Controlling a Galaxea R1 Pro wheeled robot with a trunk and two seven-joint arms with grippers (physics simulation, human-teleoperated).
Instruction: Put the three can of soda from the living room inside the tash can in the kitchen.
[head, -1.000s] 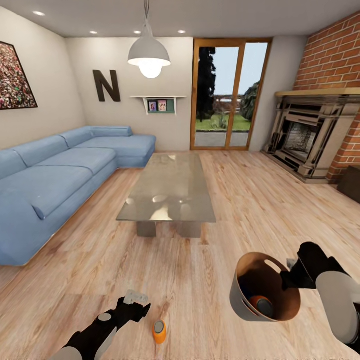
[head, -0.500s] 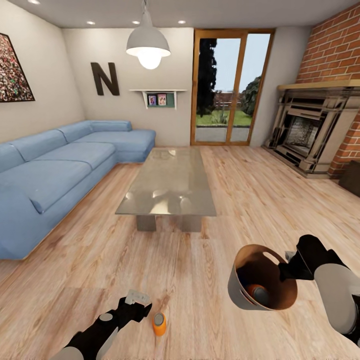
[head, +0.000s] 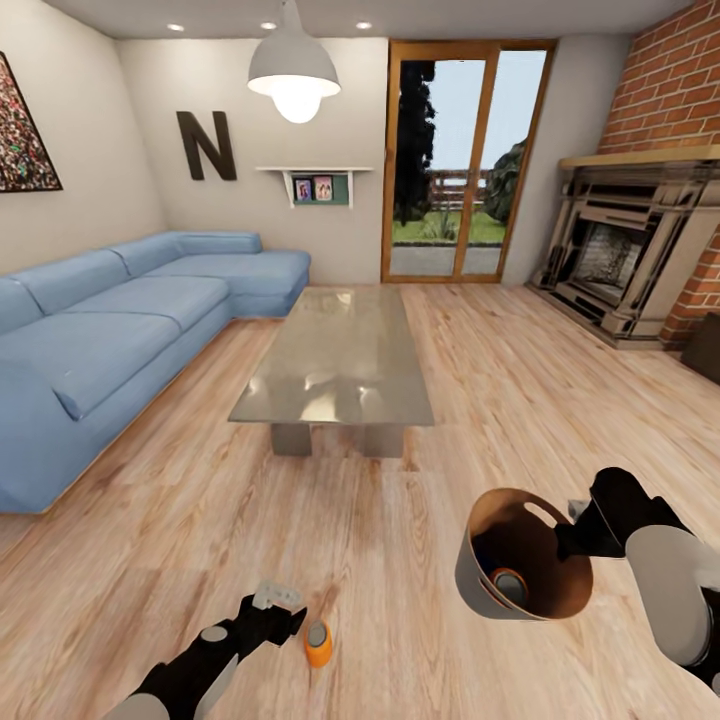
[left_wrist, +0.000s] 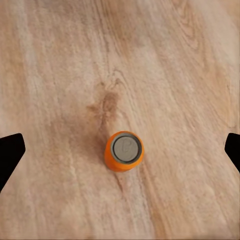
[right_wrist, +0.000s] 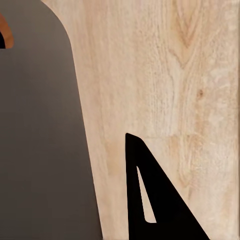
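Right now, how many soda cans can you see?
2 clearly: an orange can standing on the floor, another orange can inside the bin. Something blue beside it may be a third.

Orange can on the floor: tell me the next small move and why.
Probably lower the open left gripper over the orange can: it stands upright on the floor between the spread fingertips, while the right gripper holds the bin.

A big dark letter N (head: 206, 146) hangs on the wall (head: 300, 110).

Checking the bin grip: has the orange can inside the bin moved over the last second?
No. The orange can has stayed in about the same spot inside the bin.
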